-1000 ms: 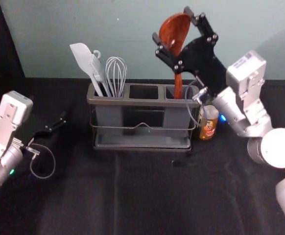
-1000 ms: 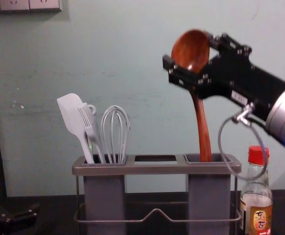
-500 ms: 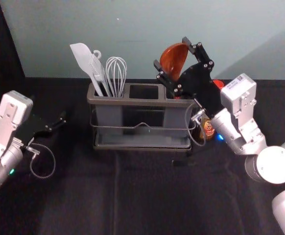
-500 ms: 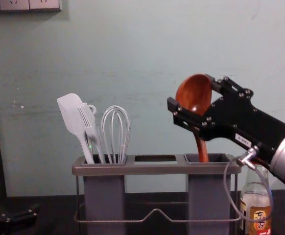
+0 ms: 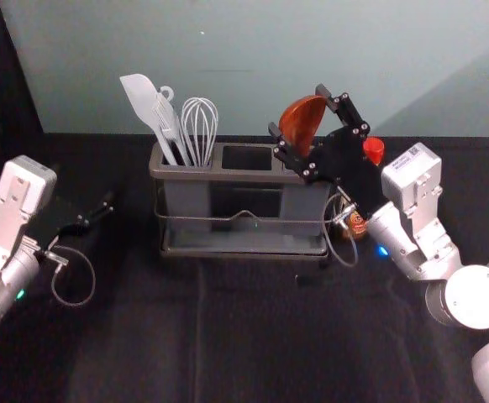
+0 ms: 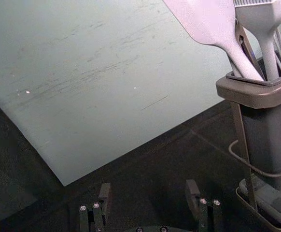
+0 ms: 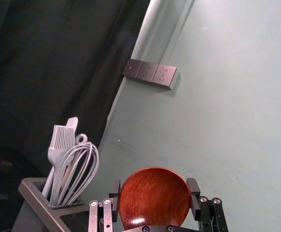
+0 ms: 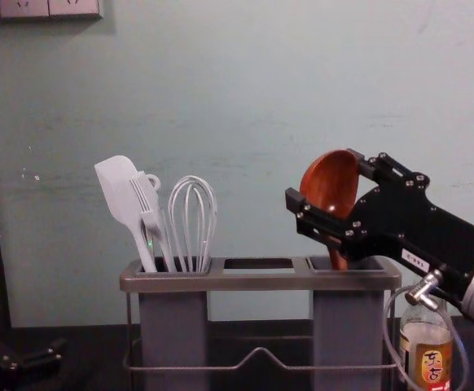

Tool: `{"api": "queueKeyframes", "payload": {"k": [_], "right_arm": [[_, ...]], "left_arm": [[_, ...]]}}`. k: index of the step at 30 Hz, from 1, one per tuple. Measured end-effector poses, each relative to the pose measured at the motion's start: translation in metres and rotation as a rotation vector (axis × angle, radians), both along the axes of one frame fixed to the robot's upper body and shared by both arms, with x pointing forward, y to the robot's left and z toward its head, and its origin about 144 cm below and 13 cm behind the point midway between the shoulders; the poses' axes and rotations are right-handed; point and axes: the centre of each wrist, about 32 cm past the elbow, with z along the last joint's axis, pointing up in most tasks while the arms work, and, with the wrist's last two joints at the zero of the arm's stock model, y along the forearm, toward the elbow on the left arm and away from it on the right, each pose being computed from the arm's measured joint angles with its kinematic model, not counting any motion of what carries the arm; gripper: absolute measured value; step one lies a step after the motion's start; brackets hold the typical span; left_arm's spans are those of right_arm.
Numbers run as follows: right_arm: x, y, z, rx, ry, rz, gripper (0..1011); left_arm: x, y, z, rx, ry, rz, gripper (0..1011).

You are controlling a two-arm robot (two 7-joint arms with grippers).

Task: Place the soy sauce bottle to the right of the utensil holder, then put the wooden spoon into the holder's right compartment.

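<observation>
Right pincer (image 5: pixel 297 108): reaching in from the right, above the right end of the holder (image 5: pixel 244 175). Gripping; one finger on each side of the wooden spoon's bowl.

Wooden spoon (image 8: pixel 331 186): bowl up, between those fingers. Handle runs down below the pincer, lower part inside the holder's right compartment (image 8: pixel 347 326).

Soy sauce bottle (image 8: pixel 426 332): upright, red cap (image 5: pixel 374 149), below and to the right of the right pincer, just beside the holder's right end. Loop of cable (image 8: pixel 387 330) from the right arm hangs in front of it.

Holder's middle slot (image 5: pixel 247 158): lower than the right pincer and to its left.

Farther left of the pincer, standing in the left compartment (image 8: pixel 173 326): wire whisk (image 8: pixel 192 220) nearest, then pale brush (image 8: pixel 146 204), then pale spatula (image 8: pixel 120 186), leaning left.

Black-covered counter (image 5: pixel 253 336): below both pincers, under holder and bottle.

Left pincer (image 5: pixel 106 206): parked well apart from the right one, left of the holder, low over the counter. Left wrist view has its fingers (image 6: pixel 192 191) parted, nothing between them.

Pale green wall (image 8: pixel 245 98) behind the right pincer. Socket panels (image 8: pixel 48 7) on it, high and far to the pincer's left.
</observation>
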Motion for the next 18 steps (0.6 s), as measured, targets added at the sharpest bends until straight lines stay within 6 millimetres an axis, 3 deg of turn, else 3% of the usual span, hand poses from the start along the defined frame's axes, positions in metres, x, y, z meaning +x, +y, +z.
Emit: {"api": "queueKeyframes", "payload": {"k": [18], "right_arm": [[-0.0057, -0.0031, -0.0061, -0.012, 0.026, -0.001, 840]], "left_arm": [[0.0000, 0.0000, 0.0000, 0.000, 0.000, 0.000, 1000]]}}
